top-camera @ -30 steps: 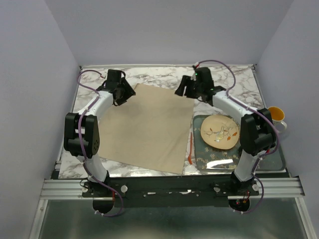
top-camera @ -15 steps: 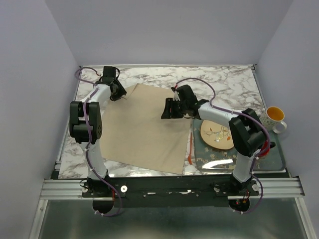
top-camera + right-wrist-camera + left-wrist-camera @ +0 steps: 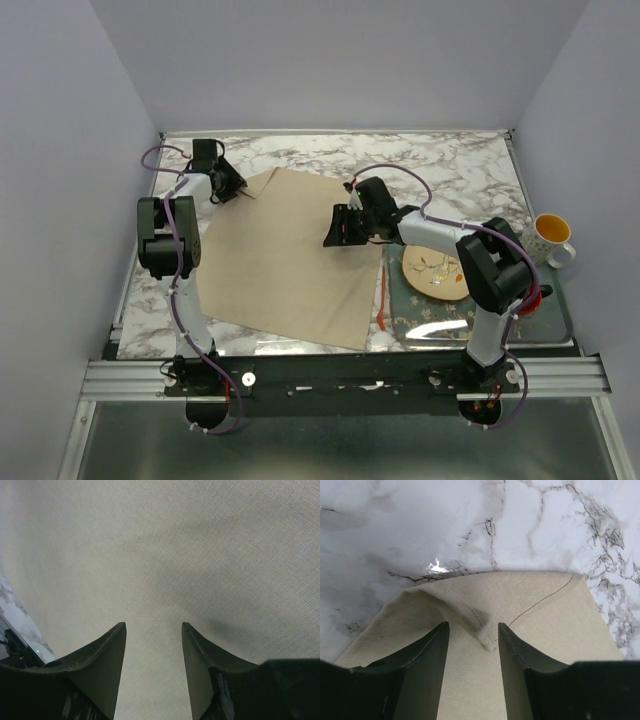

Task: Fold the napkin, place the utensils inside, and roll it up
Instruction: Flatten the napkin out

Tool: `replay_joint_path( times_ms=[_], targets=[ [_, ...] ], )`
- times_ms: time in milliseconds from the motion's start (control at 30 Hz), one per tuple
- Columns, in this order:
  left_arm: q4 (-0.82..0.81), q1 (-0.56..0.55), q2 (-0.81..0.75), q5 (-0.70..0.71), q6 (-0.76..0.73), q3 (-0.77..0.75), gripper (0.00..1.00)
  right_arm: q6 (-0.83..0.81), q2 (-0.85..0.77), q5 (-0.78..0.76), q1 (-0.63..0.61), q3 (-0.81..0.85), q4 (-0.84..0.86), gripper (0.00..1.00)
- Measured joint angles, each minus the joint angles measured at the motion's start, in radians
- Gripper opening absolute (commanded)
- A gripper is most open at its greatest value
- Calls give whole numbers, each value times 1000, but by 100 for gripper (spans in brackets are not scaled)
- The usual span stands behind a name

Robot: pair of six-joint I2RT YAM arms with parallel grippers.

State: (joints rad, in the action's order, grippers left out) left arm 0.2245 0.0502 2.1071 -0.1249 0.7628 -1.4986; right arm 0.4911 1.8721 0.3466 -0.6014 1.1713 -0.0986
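The napkin (image 3: 290,260) is lying spread flat across the centre-left of the marbled surface (image 3: 460,165), one corner pointing toward the upper left of the top view. The left pincer (image 3: 236,188) is sitting at that far corner. In the left wrist view its two dark fingers (image 3: 427,665) are standing apart, and the cloth there is puckering into a small raised ridge that is running up into the gap between the tips. Whether the cloth is touching either finger cannot be told.

The right pincer (image 3: 334,228) is hanging over the right part of the napkin, just above the middle of the top view. In the right wrist view its fingers (image 3: 100,670) are also spread apart, with flat woven cloth filling the frame below them and a sliver of marble showing at the lower left.

The slim orange utensil (image 3: 381,298) is lying just beside the napkin's right edge, between it and a tray (image 3: 440,320) at the lower right. A round patterned plate (image 3: 437,265) is resting on the tray, and a mug (image 3: 553,235) is standing at the far right.
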Motion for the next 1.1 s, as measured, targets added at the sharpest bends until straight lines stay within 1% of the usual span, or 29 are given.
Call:
replay_joint_path(
  times_ms=[167,233,300,333,400,433,600,667,733,767,800,833,867,900,933,1000,1100],
  targets=[
    [-26,-4,11,-30,29,0,54,3,0,10,0,0,3,56],
    [-35,-5,17,-40,40,0,52,5,0,11,0,0,4,56],
    [-43,-4,22,-48,49,0,50,5,2,11,0,0,5,50],
    [-48,-4,26,-53,56,0,45,5,2,11,0,0,6,49],
    [-64,0,33,-68,77,0,38,8,10,14,0,0,10,43],
    [-71,2,37,-74,85,0,30,6,16,16,0,0,9,42],
    [-117,12,59,-104,140,0,24,8,33,21,0,-6,9,41],
    [-143,21,63,-125,167,0,19,8,33,22,0,-12,9,41],
    [-180,31,63,-145,200,-1,18,8,33,23,0,-17,8,41],
    [-193,37,65,-153,217,-10,21,8,33,23,0,-18,8,41],
    [-197,42,69,-160,230,-22,30,8,33,24,0,-18,8,41],
    [-209,53,87,-171,259,-58,56,8,33,26,0,-18,9,41],
    [-227,60,100,-180,280,-87,69,8,33,27,0,-18,9,41],
    [-245,70,119,-188,308,-120,86,8,33,30,0,-18,8,42],
    [-262,85,142,-203,339,-159,99,8,33,33,0,-18,7,43],
    [-248,108,177,-220,364,-232,99,5,33,35,0,-16,3,47],
    [-80,134,241,-228,319,-433,99,-22,17,23,0,-16,-36,52]
  ],
)
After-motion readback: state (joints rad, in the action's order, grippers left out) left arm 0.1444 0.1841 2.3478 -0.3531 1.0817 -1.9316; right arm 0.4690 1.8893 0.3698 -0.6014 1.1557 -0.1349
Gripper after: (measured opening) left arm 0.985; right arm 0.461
